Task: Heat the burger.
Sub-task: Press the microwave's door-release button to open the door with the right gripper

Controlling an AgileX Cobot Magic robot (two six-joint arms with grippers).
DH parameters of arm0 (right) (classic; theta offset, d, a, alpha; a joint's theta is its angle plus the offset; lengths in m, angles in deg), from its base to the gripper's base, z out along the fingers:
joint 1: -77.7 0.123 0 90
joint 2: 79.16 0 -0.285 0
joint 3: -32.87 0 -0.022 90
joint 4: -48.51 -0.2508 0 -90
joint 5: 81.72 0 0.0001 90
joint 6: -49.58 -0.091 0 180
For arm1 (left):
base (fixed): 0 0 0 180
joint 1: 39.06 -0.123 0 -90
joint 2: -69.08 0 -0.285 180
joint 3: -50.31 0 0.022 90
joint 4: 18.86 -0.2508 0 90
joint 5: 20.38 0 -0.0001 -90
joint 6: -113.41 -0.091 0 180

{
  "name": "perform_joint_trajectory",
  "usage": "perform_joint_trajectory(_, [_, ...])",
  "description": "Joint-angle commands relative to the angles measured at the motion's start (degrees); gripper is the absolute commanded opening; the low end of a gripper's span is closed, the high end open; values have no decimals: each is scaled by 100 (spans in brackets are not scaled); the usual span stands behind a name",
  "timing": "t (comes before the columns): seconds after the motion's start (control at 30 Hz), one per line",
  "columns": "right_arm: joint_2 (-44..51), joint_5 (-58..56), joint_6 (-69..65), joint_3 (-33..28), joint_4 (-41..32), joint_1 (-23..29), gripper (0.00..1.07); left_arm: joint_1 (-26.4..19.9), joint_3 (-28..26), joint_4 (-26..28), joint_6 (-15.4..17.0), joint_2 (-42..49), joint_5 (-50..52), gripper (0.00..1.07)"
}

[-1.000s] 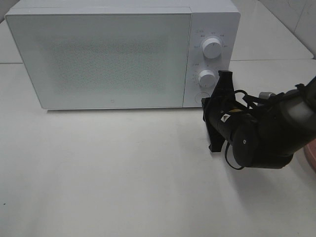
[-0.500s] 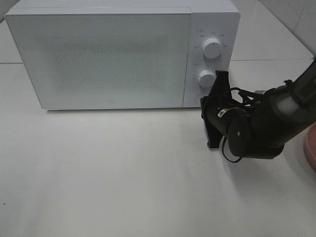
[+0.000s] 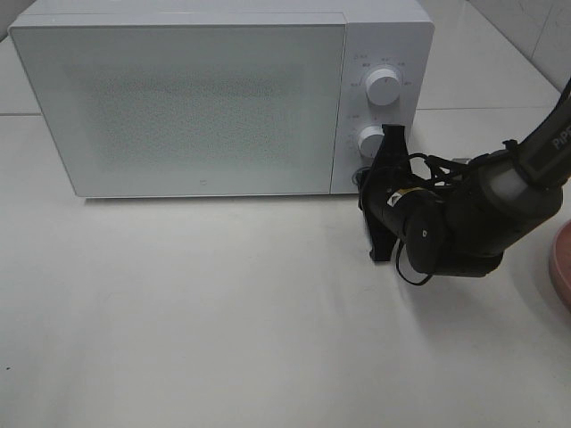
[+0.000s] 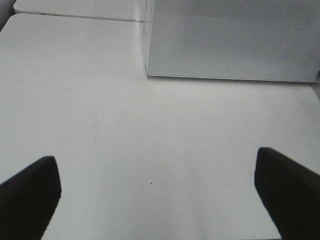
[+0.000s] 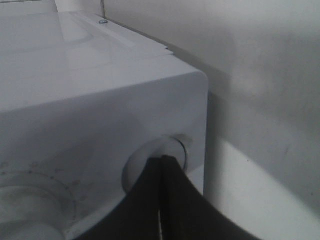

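Note:
The burger is not in view in any frame. The white microwave [image 3: 178,98] stands at the back of the table with its door shut. My right gripper [image 3: 367,176] is shut, its fingers pressed together and held vertically, with the tips at the round button at the bottom of the control panel. In the right wrist view the shut fingertips [image 5: 161,167] sit in the round button recess [image 5: 142,162] of the microwave [image 5: 100,90]. My left gripper [image 4: 160,197] is open and empty above bare table, in front of the microwave [image 4: 230,40].
Two white knobs [image 3: 383,87] [image 3: 372,140] sit above the button. The edge of a pink plate [image 3: 562,267] shows at the right border of the table. The table [image 3: 178,312] is white.
My right gripper has moved left and toward the microwave, and its shut tips have reached the button below the lower knob. The door stays shut.

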Motion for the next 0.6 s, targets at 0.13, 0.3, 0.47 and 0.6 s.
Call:
perform_joint_trajectory(0.13, [-52,143,115,155,-11,-57,0,-11,17,11,0,115,57,98])
perform_joint_trajectory(0.3, [-57,304,143,327,-80,-57,0,-11,17,11,0,115,57,98])
perform_joint_trajectory(0.47, [-57,602,155,413,-172,-57,0,-11,17,11,0,115,57,98])
perform_joint_trajectory(0.6, [-57,768,241,539,-246,-63,0,-11,17,11,0,115,57,98])
